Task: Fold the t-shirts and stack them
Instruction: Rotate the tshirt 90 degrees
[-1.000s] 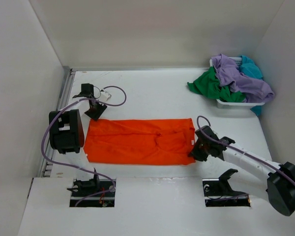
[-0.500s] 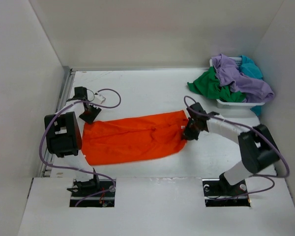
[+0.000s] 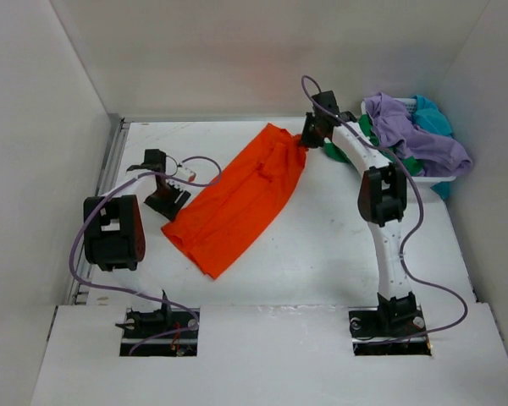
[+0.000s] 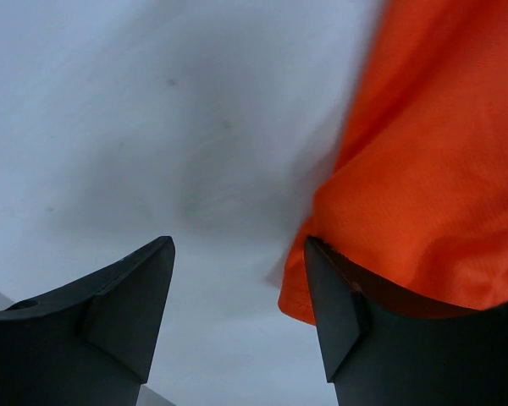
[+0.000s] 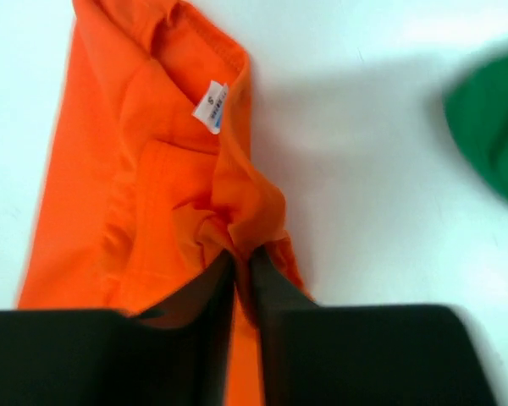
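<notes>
Pinches the right fingers (image 5: pixel 227 283) almost shut on a bunched fold of the orange t-shirt (image 5: pixel 144 178), dark tips meeting low in the centre of the wrist frame with cloth puckered up between them. Shows a small white label (image 5: pixel 212 106) at the neckline above that grip, toward the upper left, and a rounded edge of the green t-shirt (image 5: pixel 491 144) at the right border, apart from the orange cloth. Holds the left fingers (image 4: pixel 140 296) parted over bare worktop (image 4: pixel 152 127), gripping no cloth, with an orange hem hanging just beside the finger on the right of that frame; cannot tell whether cloth and finger touch. Seen from overhead, puts the right grip in the upper middle of the frame, at the far end of the orange t-shirt, and the left fingers at centre left, just beside its lower-left end. Lays that shirt as a long rumpled band slanting from left of centre up to the upper middle. Heaps the lavender t-shirt (image 3: pixel 406 127), the teal t-shirt (image 3: pixel 432 114) and the green one in and over the white basket (image 3: pixel 423 179) at the upper right.
</notes>
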